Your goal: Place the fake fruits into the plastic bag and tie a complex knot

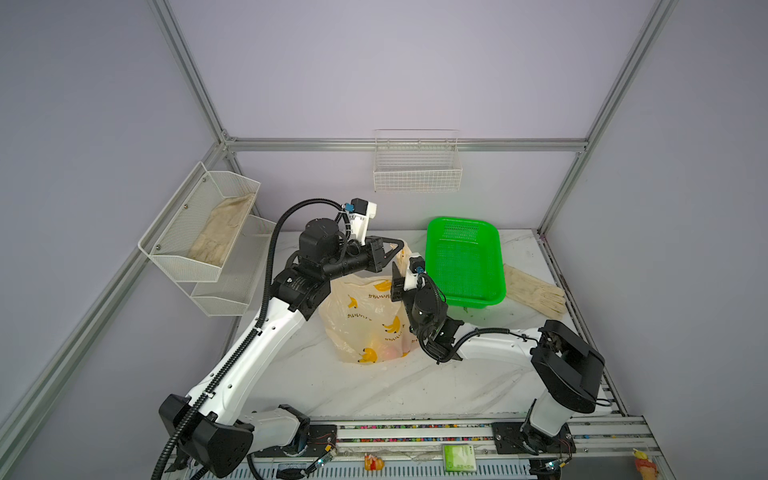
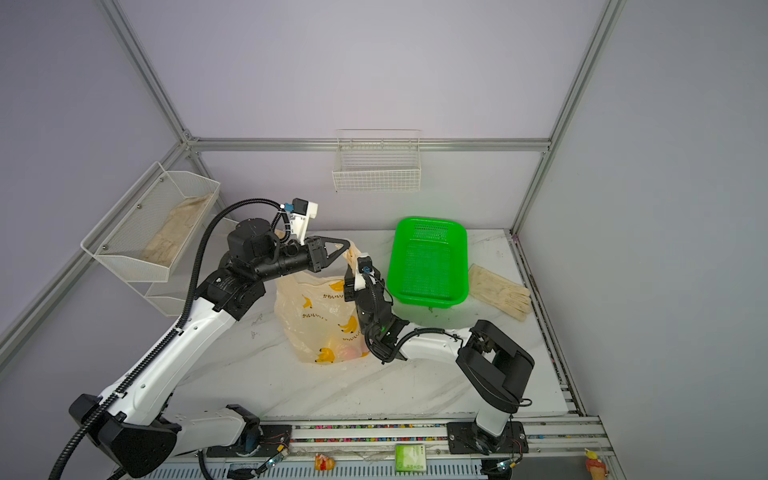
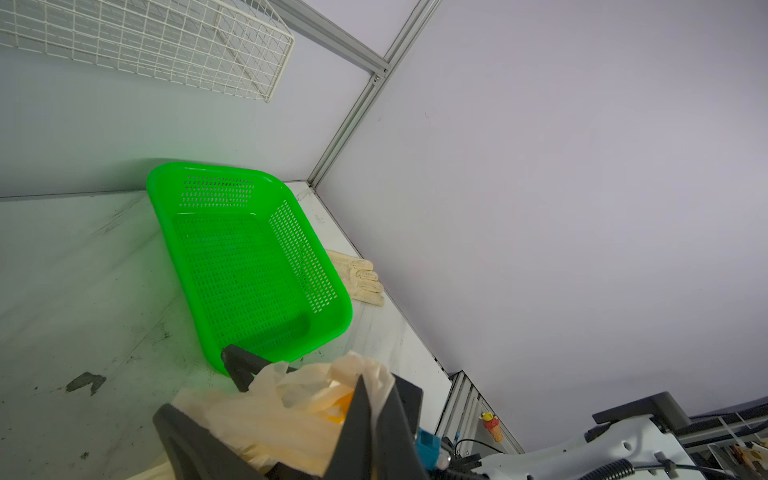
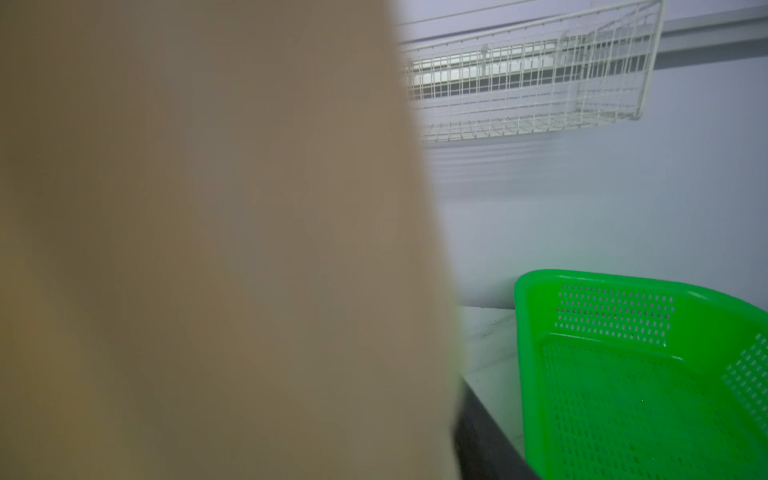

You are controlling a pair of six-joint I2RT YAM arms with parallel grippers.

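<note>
Figurines (image 1: 372,462) stand on the front rail: one orange-yellow piece near the middle, and a second figurine (image 1: 643,460) at the right end, too small to make out. Beside the first lies a green pad (image 1: 458,457), its print too small to read.

On the marble table (image 1: 374,390) we find the plastic bag (image 1: 365,320) standing mid-table, its top raised toward the rear. Through the film near the bottom we see the fake fruits (image 1: 390,353) only as blurred pink and yellow shapes. We cannot separate or count the pieces.

The left gripper (image 1: 400,246) is closed, its tips pinching the bag's raised top. The right gripper (image 1: 397,271) stands just beside that spot, against the film. Its jaw gap is hidden in both top views, and blurred bag film blanks most of the right wrist view. We therefore cannot tell whether it holds anything, though it stands about half open. Whether the handles are tied we cannot tell.

Behind sit the green basket (image 1: 465,266), a beige glove (image 1: 536,291) just right of it, and a wire basket (image 1: 417,174) on the back wall.
</note>
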